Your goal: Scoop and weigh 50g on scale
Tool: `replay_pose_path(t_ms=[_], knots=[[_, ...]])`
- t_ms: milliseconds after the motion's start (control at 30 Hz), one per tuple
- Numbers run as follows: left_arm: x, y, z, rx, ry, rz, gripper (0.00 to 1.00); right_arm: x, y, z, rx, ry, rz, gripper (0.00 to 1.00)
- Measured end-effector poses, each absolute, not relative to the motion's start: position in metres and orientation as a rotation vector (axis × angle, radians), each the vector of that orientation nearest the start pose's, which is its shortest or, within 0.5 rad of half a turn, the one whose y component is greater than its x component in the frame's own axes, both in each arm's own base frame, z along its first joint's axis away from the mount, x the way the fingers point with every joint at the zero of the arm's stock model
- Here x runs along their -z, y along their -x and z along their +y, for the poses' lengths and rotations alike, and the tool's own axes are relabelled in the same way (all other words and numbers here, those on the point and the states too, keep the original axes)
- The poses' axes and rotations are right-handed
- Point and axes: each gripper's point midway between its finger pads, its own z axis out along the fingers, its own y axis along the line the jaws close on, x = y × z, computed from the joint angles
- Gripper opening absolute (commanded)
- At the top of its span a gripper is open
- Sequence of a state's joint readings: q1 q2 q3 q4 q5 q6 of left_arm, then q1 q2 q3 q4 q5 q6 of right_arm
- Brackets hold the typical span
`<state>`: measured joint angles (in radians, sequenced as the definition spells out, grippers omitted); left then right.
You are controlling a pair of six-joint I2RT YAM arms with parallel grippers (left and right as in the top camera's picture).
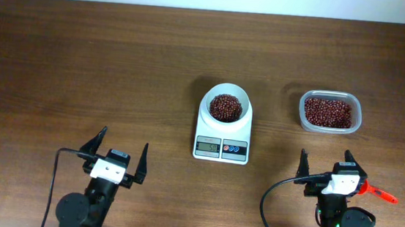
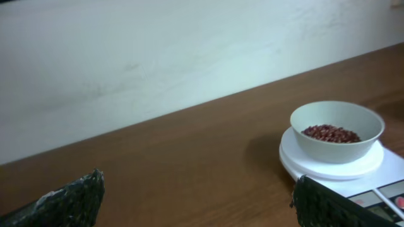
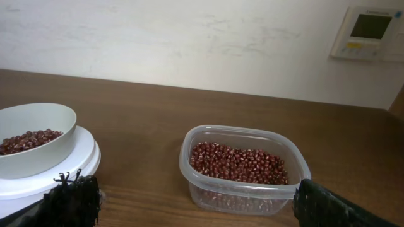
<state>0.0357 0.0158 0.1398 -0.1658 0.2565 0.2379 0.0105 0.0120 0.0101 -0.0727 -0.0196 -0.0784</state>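
Seen from overhead, the scale (image 1: 223,134) sits near the middle of the table (image 1: 82,59), its display and buttons on the edge facing the arms. The white bowl (image 1: 225,105) rests on its far end and holds red beans. The tub (image 1: 329,112) stands well apart to the scale's right, also filled with beans. The left gripper (image 1: 122,147) hovers over bare wood to the near left of the scale, its jaws spread wide and holding nothing. The right gripper (image 1: 326,157) hangs near the table's front edge, on the near side of the tub, jaws likewise spread and empty. An orange-red part (image 1: 378,192) juts out beside the right arm; what it is cannot be told. In the left wrist view, the dark fingers (image 2: 69,202) stand far apart at the bottom corners. The scale (image 2: 353,170) lies ahead on the right with the bowl (image 2: 336,135) on its round platform, against a pale wall (image 2: 158,57). In the right wrist view, the fingers (image 3: 69,200) are again wide apart. The tub (image 3: 243,167) sits straight ahead between them, the scale (image 3: 63,173) and bowl (image 3: 35,135) stand at the left edge, and a wall panel (image 3: 369,31) is mounted at the upper right.
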Motion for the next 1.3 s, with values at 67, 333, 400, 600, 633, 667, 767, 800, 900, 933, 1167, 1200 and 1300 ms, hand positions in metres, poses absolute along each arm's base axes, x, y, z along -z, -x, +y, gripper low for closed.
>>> replay_pose_path(t_ms=[67,333,400,600,633,667,767,800,900,933,1167,1200,1300], knots=[[-0.187,-0.237,-0.033,-0.014,-0.349,1.578,0.99,-0.158,-0.246,0.006,0.036,0.088,1.643,0.99],[-0.162,-0.245,-0.019,-0.076,-0.289,1.609,0.99,-0.158,-0.246,0.006,0.036,0.089,1.643,0.99],[-0.161,-0.245,-0.016,-0.092,-0.274,1.615,0.99,-0.158,-0.246,0.006,0.035,0.088,1.643,0.99],[-0.161,-0.246,-0.013,-0.094,-0.254,1.619,0.99,-0.158,-0.246,0.006,0.036,0.088,1.643,0.99],[-0.160,-0.246,-0.013,-0.094,-0.253,1.620,0.99,-0.158,-0.246,0.006,0.036,0.088,1.643,0.99],[-0.160,-0.246,-0.013,-0.093,-0.251,1.620,0.99,-0.158,-0.246,0.006,0.035,0.088,1.643,0.98],[-0.160,-0.246,-0.013,-0.093,-0.250,1.620,0.99,-0.158,-0.246,0.006,0.036,0.088,1.643,0.99],[-0.160,-0.246,-0.013,-0.093,-0.250,1.620,0.99,-0.158,-0.246,0.006,0.036,0.088,1.643,0.99],[-0.160,-0.246,-0.012,-0.096,-0.247,1.621,0.99,-0.158,-0.246,0.006,0.036,0.088,1.643,0.99],[-0.160,-0.246,-0.012,-0.098,-0.246,1.621,0.99,-0.158,-0.246,0.006,0.035,0.088,1.643,0.99],[-0.160,-0.246,-0.012,-0.098,-0.245,1.622,0.99,-0.158,-0.246,0.006,0.036,0.088,1.643,0.99],[-0.160,-0.246,-0.012,-0.098,-0.245,1.622,0.99,-0.158,-0.246,0.006,0.036,0.088,1.643,0.99],[-0.160,-0.246,-0.012,-0.097,-0.245,1.622,0.99,-0.158,-0.246,0.006,0.036,0.088,1.643,0.99]])
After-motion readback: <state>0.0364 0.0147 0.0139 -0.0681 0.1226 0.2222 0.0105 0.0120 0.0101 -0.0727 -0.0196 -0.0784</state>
